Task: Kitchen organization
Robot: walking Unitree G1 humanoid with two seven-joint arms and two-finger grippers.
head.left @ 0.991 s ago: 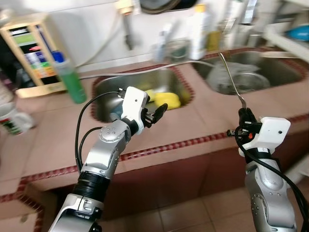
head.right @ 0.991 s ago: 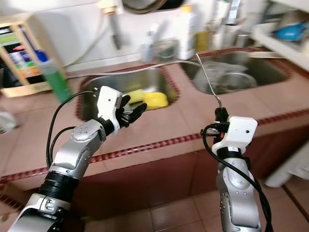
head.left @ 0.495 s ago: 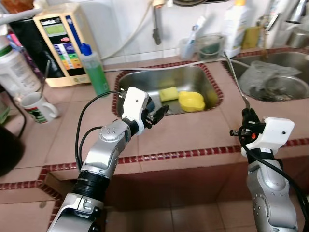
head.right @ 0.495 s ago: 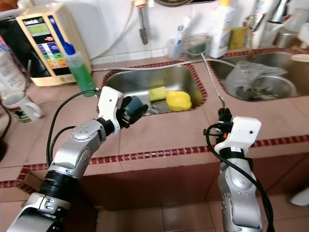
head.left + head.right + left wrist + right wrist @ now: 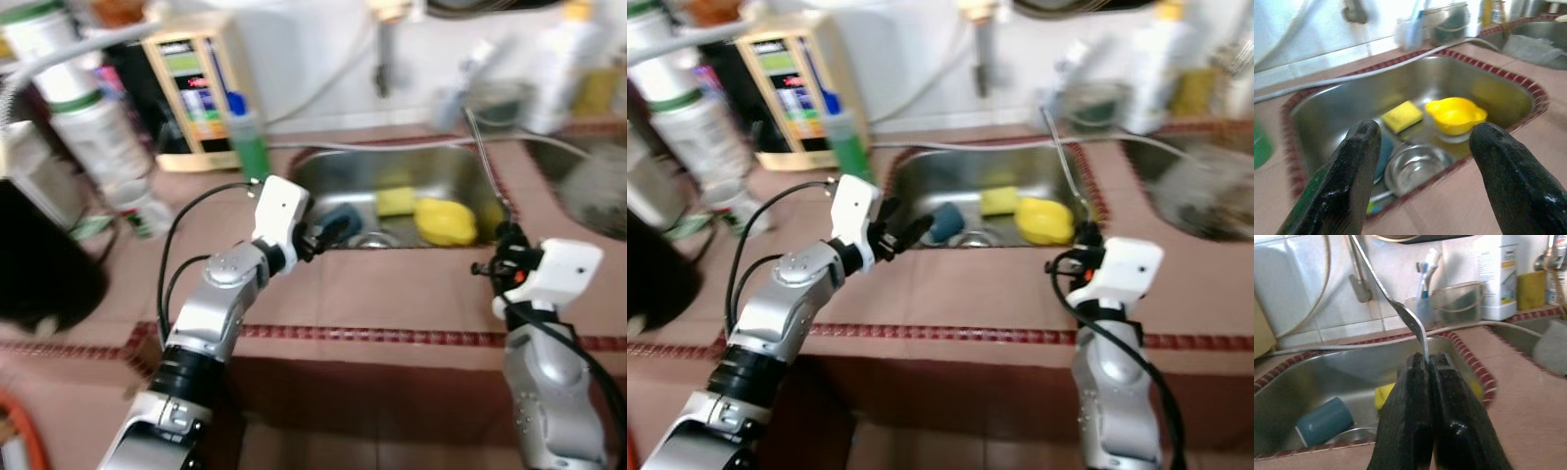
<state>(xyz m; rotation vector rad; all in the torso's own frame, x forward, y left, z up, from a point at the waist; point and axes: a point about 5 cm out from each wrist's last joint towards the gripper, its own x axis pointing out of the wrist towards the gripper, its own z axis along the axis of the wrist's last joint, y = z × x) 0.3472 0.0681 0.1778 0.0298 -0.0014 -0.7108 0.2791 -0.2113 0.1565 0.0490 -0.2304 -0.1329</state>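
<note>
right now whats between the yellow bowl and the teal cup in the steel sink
A yellow sponge lies between the yellow bowl and the teal cup, seen in the left wrist view.

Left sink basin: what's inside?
Sink basin holds a yellow sponge, yellow bowl, steel bowl and teal cup. The left tool's fingers cover part of the bottom.

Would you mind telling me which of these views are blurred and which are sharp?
Both eye views are motion-blurred, the back wall most; left wrist view is soft around the yellow bowl; right wrist view is sharpest, showing the spoon clearly.
</note>
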